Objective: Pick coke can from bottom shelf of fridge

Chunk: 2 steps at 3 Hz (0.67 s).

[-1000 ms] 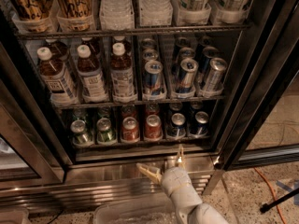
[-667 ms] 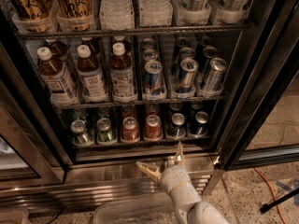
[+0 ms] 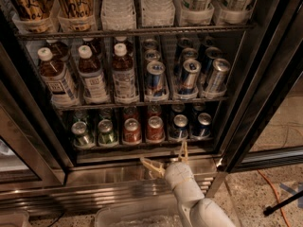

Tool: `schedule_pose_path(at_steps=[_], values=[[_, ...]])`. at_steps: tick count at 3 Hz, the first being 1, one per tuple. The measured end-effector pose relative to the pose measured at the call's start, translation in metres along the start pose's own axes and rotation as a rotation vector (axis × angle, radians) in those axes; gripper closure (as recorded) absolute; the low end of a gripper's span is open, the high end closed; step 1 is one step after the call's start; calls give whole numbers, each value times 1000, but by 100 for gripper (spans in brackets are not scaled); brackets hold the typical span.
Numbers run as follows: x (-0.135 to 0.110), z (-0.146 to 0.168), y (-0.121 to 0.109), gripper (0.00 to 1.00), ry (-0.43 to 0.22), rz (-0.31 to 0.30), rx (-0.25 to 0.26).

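Note:
The fridge (image 3: 265, 103) stands open. Its bottom shelf (image 3: 142, 145) holds a front row of short cans: two green at left, two red in the middle, two dark blue at right. The red coke cans (image 3: 155, 128) stand side by side, more red cans behind them. My gripper (image 3: 165, 157) is below the shelf's front edge, in front of the steel base, just under the right red can. Its two tan fingers (image 3: 150, 166) are spread apart, and it holds nothing.
The rack above holds bottles (image 3: 123, 72) at left and tall silver-blue cans (image 3: 155, 79) at right. The black door frame (image 3: 33, 122) flanks the opening. A clear plastic bin (image 3: 137, 214) sits on the floor below. An orange cable (image 3: 274, 188) lies at right.
The gripper has stayed in nearly the same place below the shelf, shifting slightly at the same height. The cans have not moved.

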State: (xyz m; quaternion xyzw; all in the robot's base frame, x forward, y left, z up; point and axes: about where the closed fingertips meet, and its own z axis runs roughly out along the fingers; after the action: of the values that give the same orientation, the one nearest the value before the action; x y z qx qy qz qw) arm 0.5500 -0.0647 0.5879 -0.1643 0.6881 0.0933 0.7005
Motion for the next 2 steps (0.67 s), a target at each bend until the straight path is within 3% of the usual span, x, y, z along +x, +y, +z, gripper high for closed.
schedule_pose_path(at_steps=[1, 2], values=[[0, 0, 0, 0, 0, 0, 0], [0, 0, 0, 10, 0, 0, 0]])
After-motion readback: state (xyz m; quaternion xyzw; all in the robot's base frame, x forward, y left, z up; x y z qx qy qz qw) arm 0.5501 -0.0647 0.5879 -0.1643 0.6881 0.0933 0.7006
